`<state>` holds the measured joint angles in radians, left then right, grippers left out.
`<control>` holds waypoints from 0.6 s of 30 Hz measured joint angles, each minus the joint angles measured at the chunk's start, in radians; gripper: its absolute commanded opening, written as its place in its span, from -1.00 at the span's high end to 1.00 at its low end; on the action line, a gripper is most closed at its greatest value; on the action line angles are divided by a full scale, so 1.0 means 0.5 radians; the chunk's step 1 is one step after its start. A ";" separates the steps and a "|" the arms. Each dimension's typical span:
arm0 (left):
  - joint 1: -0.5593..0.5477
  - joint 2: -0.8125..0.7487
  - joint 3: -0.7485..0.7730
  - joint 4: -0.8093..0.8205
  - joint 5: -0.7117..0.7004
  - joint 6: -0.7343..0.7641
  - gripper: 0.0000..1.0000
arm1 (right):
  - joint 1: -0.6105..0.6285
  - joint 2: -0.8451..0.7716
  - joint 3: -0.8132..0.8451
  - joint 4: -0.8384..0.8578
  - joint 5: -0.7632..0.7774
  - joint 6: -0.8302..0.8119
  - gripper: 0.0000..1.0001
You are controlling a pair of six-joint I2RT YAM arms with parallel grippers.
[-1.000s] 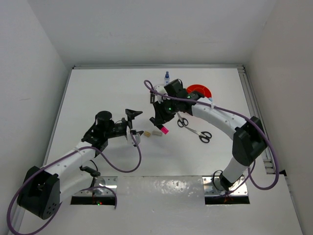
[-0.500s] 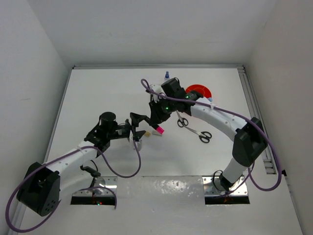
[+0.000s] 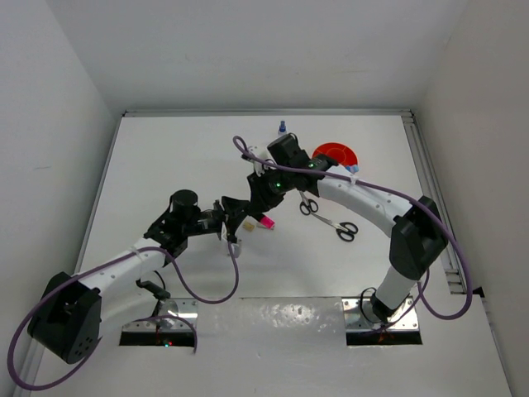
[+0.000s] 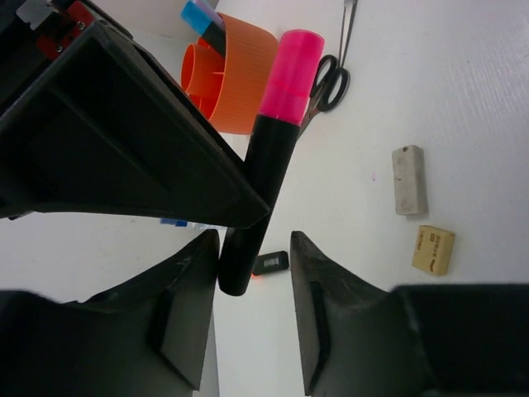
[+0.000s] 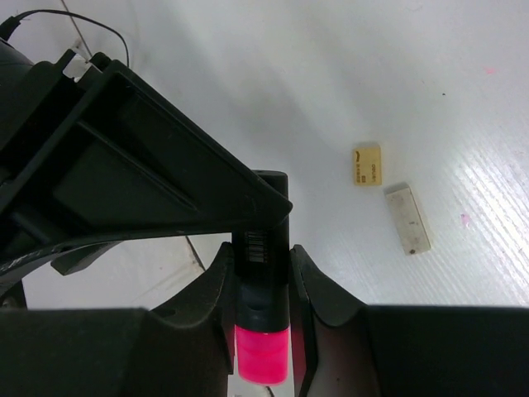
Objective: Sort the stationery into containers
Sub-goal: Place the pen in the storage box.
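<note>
pink-capped marker (image 4: 264,182): barrel is looking like smooth black plastic with a soft sheen; cap is glowing a translucent, glossy pink.
orange tub (image 4: 244,78): is showing as moulded plastic, outer wall finely ribbed, satin finish.
left gripper (image 4: 252,244) and right gripper (image 5: 260,255): fingers are reading as matt black plastic.
grey eraser (image 4: 409,179): is appearing dull, with a few dark specks.
beige eraser (image 4: 433,249): is appearing matt, with a printed face.
scissors (image 4: 331,78): handles are looking like glossy black plastic; blades are glinting like bare metal.
table (image 4: 463,99): is showing white, semi-matt, faintly streaked.
near-edge plate (image 3: 273,318): is shining as mottled bare metal.
</note>
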<state>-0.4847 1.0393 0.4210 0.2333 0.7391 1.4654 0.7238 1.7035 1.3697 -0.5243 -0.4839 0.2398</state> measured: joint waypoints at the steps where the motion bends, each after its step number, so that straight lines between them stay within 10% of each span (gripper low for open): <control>1: -0.002 0.002 0.000 0.010 -0.005 0.006 0.39 | 0.002 0.000 0.000 -0.001 0.000 0.001 1.00; 7: -0.005 0.011 -0.001 0.014 -0.040 0.038 0.97 | 0.009 0.001 0.000 0.016 -0.002 0.030 1.00; 13: -0.009 0.014 -0.001 0.014 -0.063 0.018 1.00 | 0.008 0.012 0.000 0.027 -0.002 0.047 0.99; 18: -0.010 0.011 -0.001 0.005 -0.073 -0.043 1.00 | 0.006 0.016 0.000 0.031 0.000 0.068 0.21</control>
<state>-0.4896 1.0447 0.4206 0.2356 0.7025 1.4437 0.7269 1.7115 1.3697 -0.5087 -0.4839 0.2737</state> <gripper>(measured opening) 0.150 0.249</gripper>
